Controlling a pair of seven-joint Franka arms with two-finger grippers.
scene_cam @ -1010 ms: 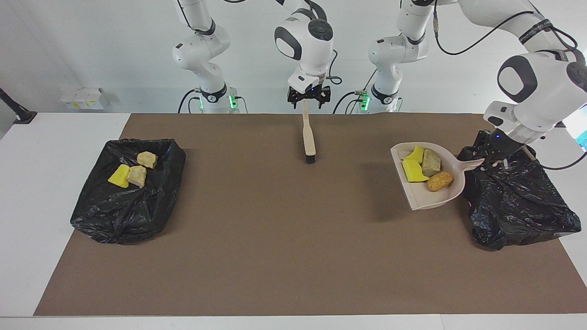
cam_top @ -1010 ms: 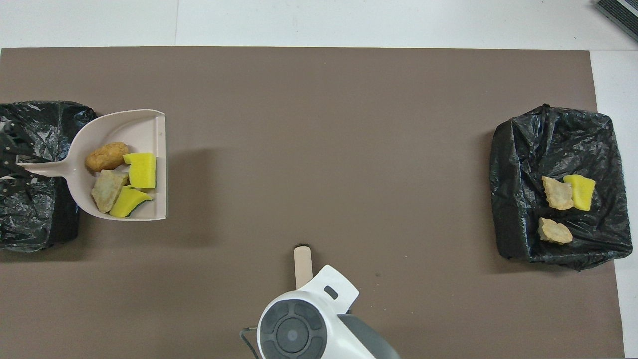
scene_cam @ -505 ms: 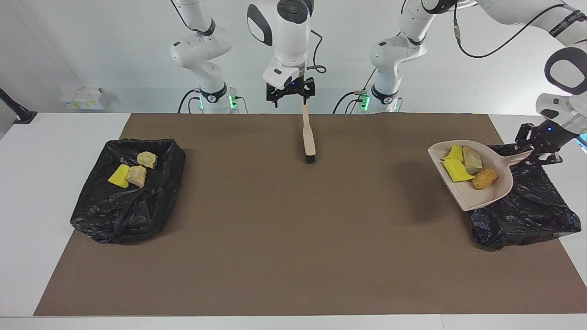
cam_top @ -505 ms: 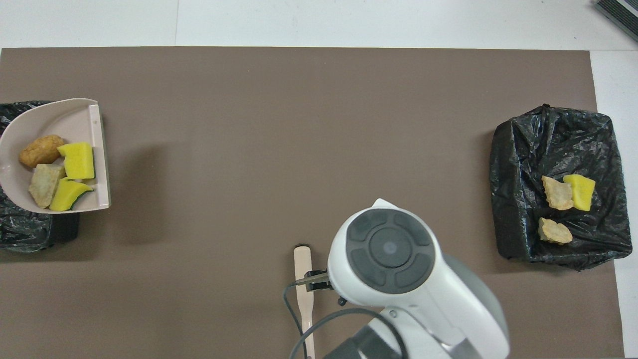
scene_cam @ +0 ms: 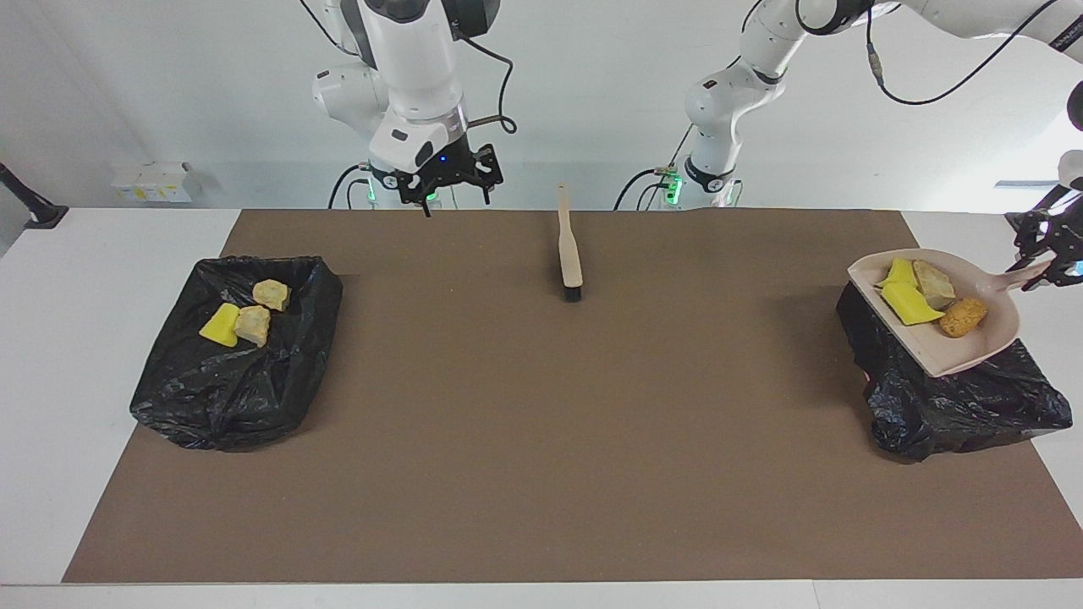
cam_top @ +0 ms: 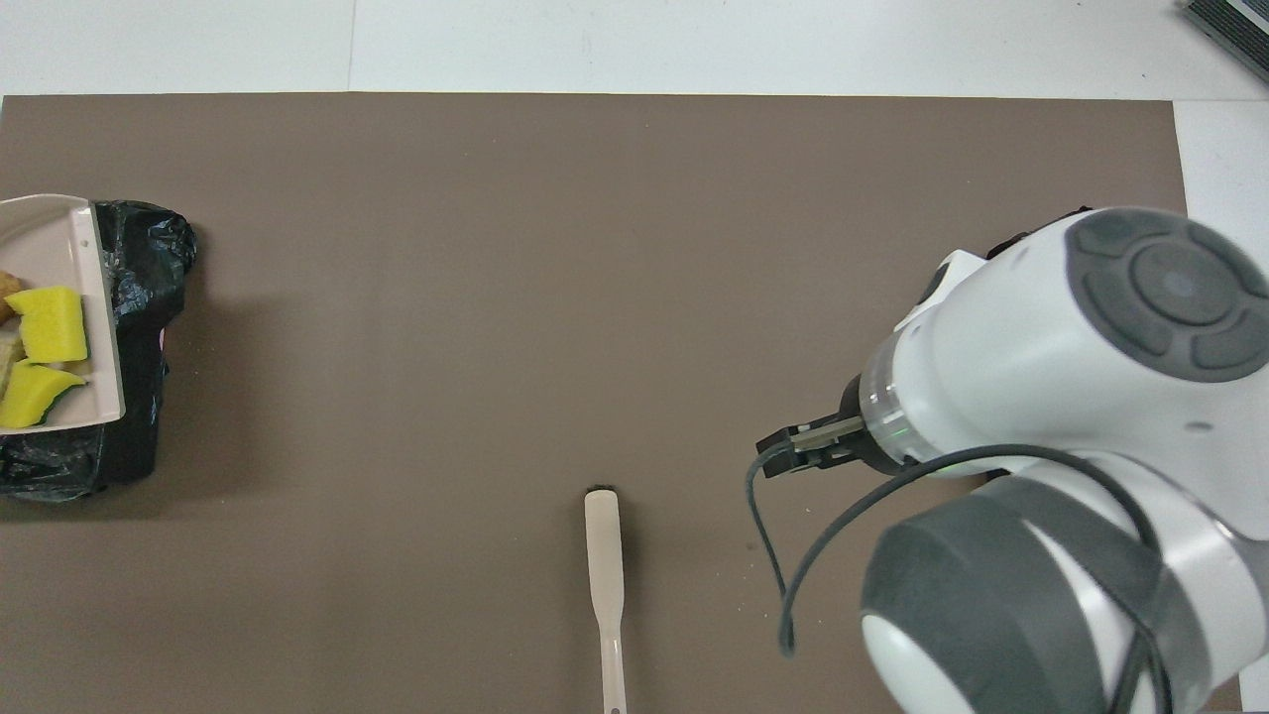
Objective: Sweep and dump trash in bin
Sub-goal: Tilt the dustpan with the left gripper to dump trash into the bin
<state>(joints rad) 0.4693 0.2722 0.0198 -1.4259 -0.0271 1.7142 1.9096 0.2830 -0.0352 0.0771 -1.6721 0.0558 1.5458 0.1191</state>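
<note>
My left gripper (scene_cam: 1046, 247) is shut on the handle of the beige dustpan (scene_cam: 948, 355), holding it in the air over the black-bagged bin (scene_cam: 956, 406) at the left arm's end. In the pan lies trash: yellow sponge pieces (scene_cam: 907, 302), a tan lump (scene_cam: 932, 280) and an orange lump (scene_cam: 963, 316). From overhead the dustpan (cam_top: 50, 228) and its sponges (cam_top: 50, 325) show at the frame's edge over the bin (cam_top: 149, 297). My right gripper (scene_cam: 454, 188) hangs open and holds nothing, over the mat's edge by the right arm's base.
The beige hand brush (scene_cam: 569, 254) lies loose on the brown mat near the robots, also in the overhead view (cam_top: 605, 565). A second black-bagged bin (scene_cam: 237, 372) at the right arm's end holds a yellow sponge (scene_cam: 218, 326) and two tan lumps (scene_cam: 271, 293).
My left gripper has lifted the loaded dustpan and carried it toward the left arm's end, over the bin. My right gripper rose off the brush handle and swung toward the right arm's end.
</note>
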